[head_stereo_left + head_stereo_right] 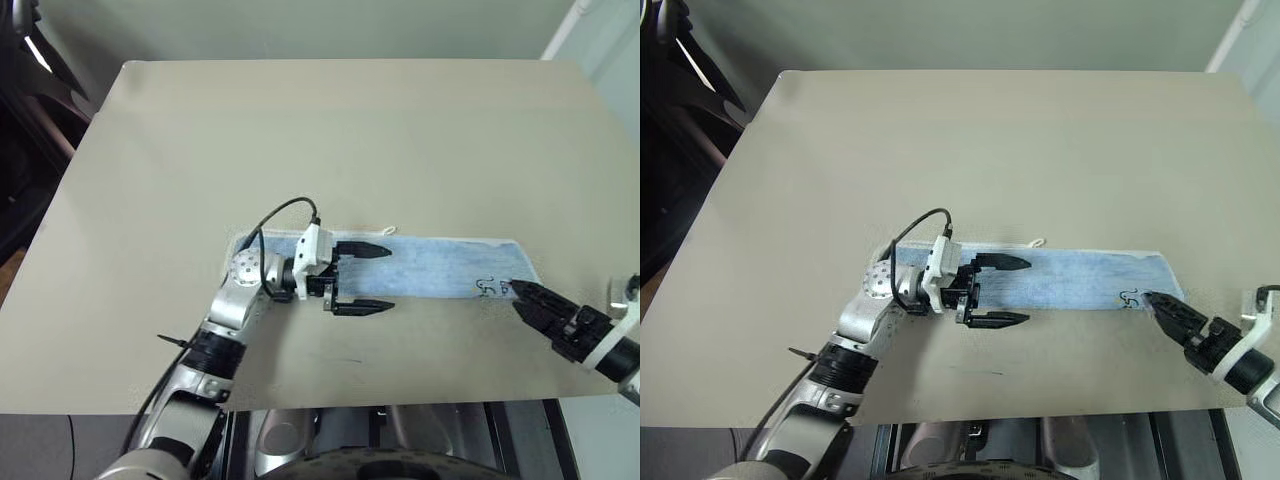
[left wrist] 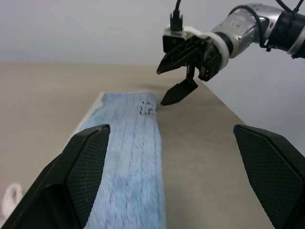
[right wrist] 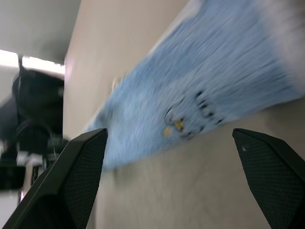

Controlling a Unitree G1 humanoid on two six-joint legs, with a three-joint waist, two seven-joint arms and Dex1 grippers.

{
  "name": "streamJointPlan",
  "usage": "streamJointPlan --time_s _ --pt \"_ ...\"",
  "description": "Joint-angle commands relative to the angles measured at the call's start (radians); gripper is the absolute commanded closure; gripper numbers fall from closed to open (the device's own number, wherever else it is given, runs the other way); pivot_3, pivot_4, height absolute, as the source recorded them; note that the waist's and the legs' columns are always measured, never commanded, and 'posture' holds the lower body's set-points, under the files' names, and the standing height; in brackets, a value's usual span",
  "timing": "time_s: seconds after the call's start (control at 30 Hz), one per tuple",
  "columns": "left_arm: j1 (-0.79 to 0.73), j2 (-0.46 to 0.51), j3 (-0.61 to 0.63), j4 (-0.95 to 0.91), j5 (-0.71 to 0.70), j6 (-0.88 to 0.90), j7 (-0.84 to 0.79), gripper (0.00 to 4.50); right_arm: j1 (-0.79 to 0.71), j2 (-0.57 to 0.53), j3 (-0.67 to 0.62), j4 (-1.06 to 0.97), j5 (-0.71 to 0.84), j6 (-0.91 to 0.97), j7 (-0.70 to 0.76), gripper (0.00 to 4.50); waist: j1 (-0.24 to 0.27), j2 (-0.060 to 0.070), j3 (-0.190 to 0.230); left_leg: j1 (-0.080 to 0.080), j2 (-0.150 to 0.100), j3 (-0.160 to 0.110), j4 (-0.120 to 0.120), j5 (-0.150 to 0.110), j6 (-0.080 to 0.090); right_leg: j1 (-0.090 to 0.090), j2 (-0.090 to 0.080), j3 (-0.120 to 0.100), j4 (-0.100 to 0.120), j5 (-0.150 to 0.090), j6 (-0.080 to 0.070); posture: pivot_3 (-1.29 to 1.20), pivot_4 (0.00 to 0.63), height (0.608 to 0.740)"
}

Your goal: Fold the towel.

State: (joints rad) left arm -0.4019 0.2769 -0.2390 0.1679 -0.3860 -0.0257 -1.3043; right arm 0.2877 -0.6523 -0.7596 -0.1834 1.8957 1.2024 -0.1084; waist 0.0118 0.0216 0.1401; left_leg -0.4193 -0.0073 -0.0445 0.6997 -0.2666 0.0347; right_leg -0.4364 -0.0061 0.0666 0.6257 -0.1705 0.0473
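Towel [image 1: 430,268] lies as a flat strip set back from the tabletop [image 1: 320,140] front edge. Left gripper [image 1: 362,279] fingers wide over its middle; right gripper [image 1: 528,301] fingers wide at the marked end. Risk: pinching only fuzz, or dragging the strip off the edge.

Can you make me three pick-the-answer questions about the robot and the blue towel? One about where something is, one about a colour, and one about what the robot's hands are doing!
1. Where do the black marks sit on the towel?
A. at the end near the right end effector
B. in the middle
C. at the end under the left arm

2. What colour is the towel?
A. red
B. light blue
C. green

3. How is the left end effector?
A. shut on the towel
B. open, above the towel
C. holding a cup

Answers: 1 A, the marks lie beside the right fingertips. 2 B, its cloth looks pale blue. 3 B, its fingers stand apart, gripping nothing.
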Motion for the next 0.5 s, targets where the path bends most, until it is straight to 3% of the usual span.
streamJointPlan --time_s 0.03,0.5 --pt "-0.016 -0.01 0.015 0.027 0.005 -0.055 -0.007 0.0 0.023 -0.032 0.023 -0.01 0.072 -0.094 -0.051 0.05 -0.001 0.0 0.0 0.0 0.0 0.0 0.0 0.0 0.0 0.0 0.0 0.0 0.0 -0.001 0.0 0.0 0.15 0.733" --pt "-0.043 0.004 0.03 0.079 0.017 -0.088 -0.003 0.0 0.095 0.038 0.086 -0.122 0.076 -0.214 -0.031 0.05 0.0 0.0 0.0 -0.001 0.0 0.0 0.0 -0.004 0.003 0.001 0.0 0.0 -0.001 -0.004 0.003 0.0 0.15 0.733"
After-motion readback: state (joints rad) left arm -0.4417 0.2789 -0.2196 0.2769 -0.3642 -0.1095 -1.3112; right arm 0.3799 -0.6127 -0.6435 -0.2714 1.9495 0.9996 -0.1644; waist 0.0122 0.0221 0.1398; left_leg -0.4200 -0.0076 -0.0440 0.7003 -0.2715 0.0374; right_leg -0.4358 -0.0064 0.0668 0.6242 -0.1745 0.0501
